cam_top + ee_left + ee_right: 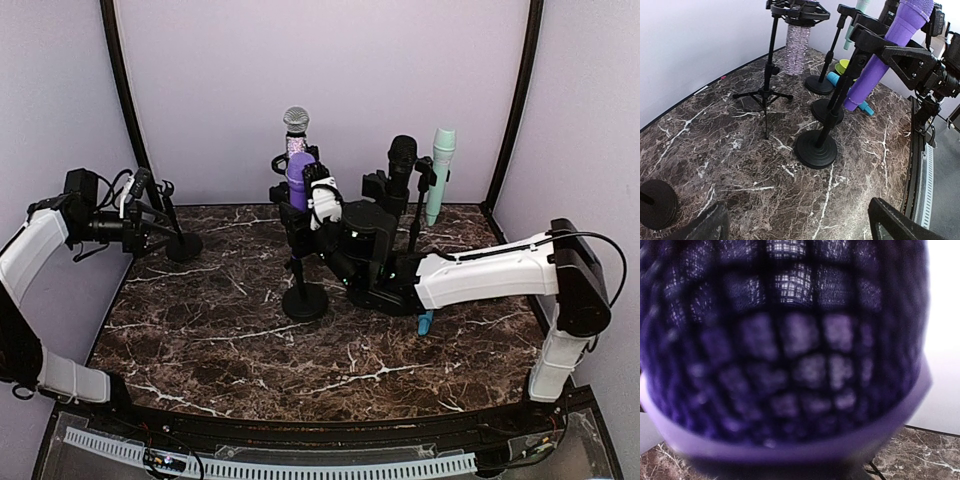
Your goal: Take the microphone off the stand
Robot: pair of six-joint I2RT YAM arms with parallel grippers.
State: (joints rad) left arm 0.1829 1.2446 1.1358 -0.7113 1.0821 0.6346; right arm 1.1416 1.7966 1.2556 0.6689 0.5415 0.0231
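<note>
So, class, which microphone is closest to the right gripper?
The purple microphone in the front stand: the right gripper is at it; the silver-headed microphone, black microphone and mint microphone stand behind.

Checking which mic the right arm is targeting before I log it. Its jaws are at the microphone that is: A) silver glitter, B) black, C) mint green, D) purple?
D: the right arm's jaws are at the purple microphone, which sits clipped in its stand. The microphone's purple grille fills the right wrist view.
</note>
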